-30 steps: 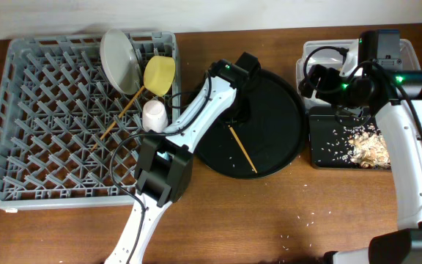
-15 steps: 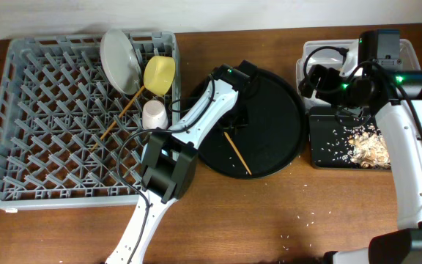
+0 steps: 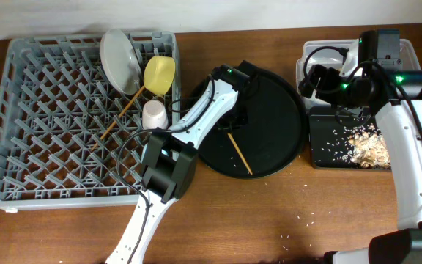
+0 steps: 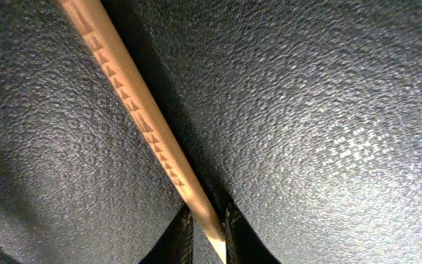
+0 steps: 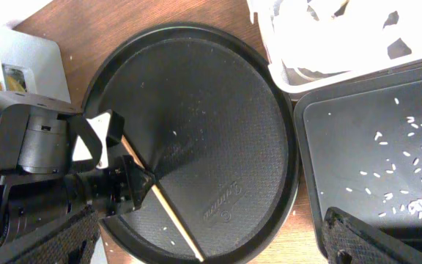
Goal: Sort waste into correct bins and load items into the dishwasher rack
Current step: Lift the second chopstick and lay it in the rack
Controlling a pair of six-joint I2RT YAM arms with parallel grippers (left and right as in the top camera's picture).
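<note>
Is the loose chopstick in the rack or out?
Out: chopstick is on the round tray, its shaft between the left gripper's fingers.

Bright even light, soft shadows

Left hand (image 3: 231, 126) and gripped chopstick (image 3: 239, 154), a touch lower on round black tray (image 3: 284, 125).

Left gripper (image 3: 230, 130) at upper part of chopstick (image 3: 240, 154) on round black tray (image 3: 278, 110) (stick slanted).
</note>
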